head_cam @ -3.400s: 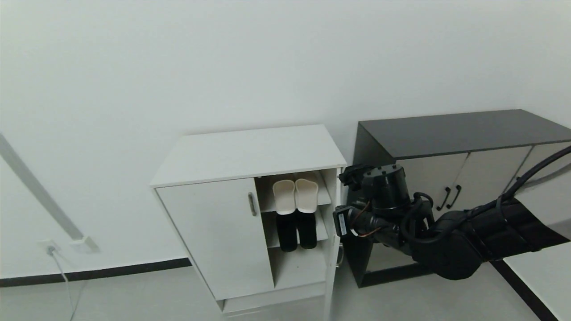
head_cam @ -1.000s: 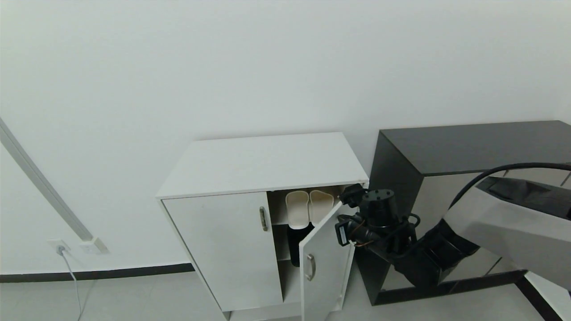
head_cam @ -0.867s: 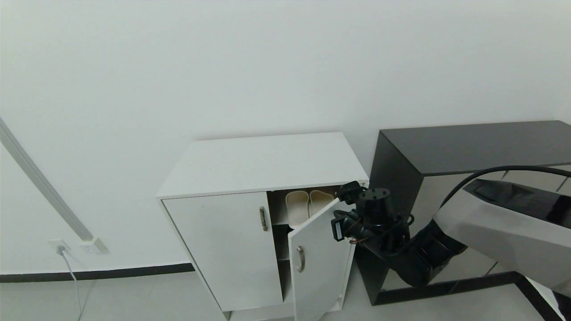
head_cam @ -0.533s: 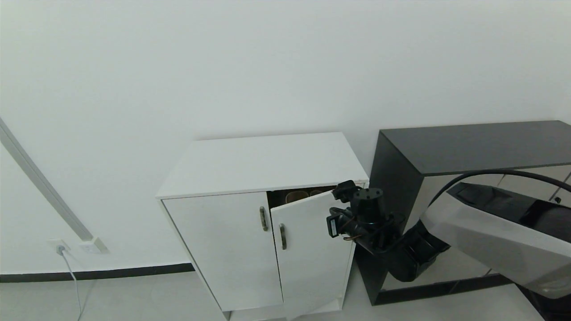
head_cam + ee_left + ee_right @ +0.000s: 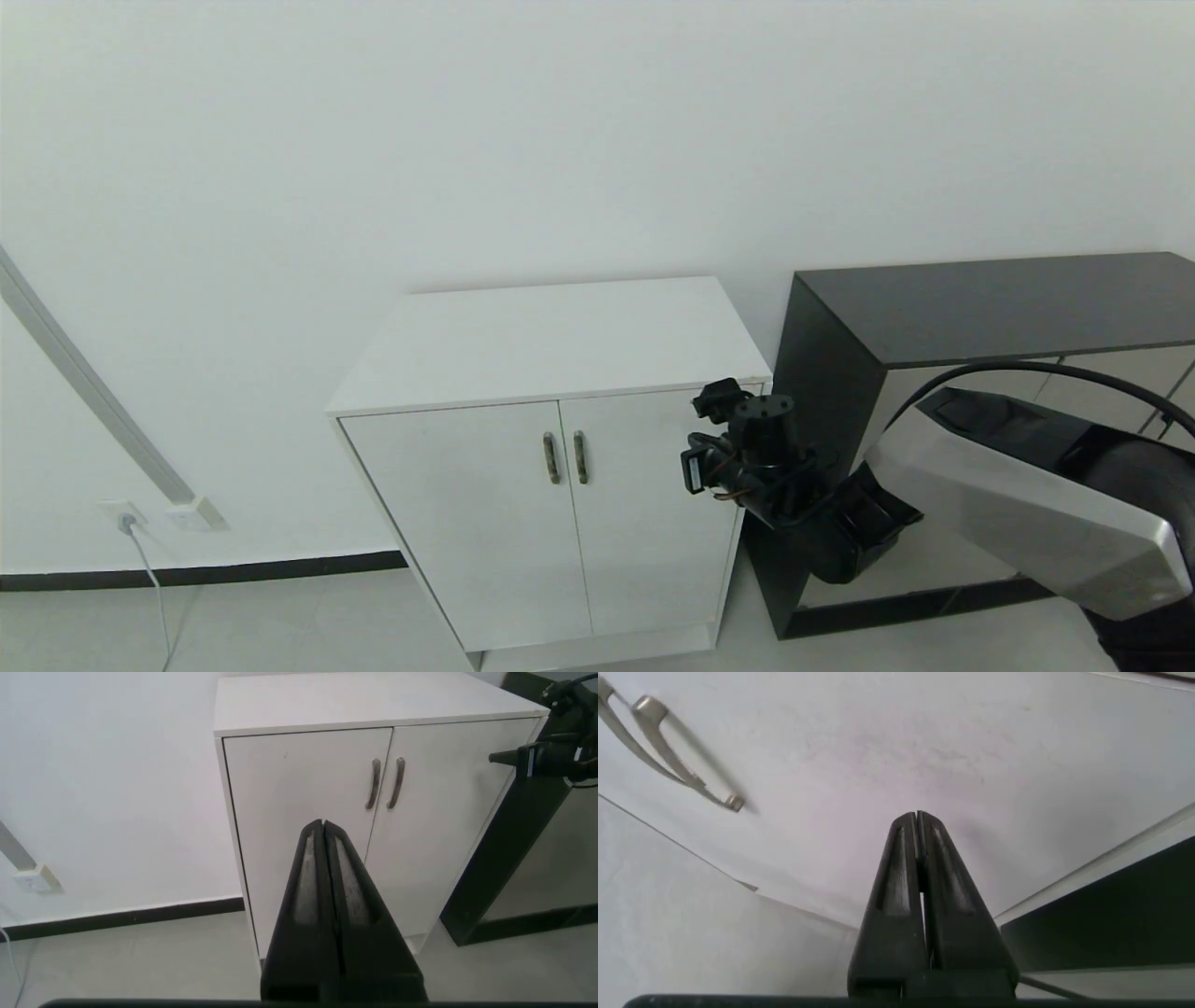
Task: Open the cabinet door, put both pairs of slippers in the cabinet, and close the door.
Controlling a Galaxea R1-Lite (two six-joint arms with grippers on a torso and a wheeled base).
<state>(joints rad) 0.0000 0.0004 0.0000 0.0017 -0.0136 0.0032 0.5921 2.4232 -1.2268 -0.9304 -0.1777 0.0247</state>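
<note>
A wall socket (image 5: 119, 516) sits low on the left; the left gripper (image 5: 322, 826), fingers pressed together on nothing, hangs before the white cabinet (image 5: 551, 341), apart from it. The cabinet's left door (image 5: 457, 523) and right door (image 5: 644, 532) are both shut, their handles (image 5: 549, 457) side by side; the right gripper (image 5: 918, 819), likewise pinched closed and empty, has its tip at the right door's face near the outer edge; a dark sideboard (image 5: 980, 303) stands just beside.

Looked like a bare indoor utility room or entry hall, couldn't tell which. Evidence: plain white wall (image 5: 560, 140), grey floor (image 5: 280, 625) with a black skirting strip (image 5: 233, 567), and a white two-door cabinet (image 5: 551, 345) just beside a black-topped sideboard with glossy doors (image 5: 980, 299). Also a white wall socket (image 5: 119, 516) with a cable plugged in, under grey surface-mounted trunking (image 5: 84, 376).
</note>
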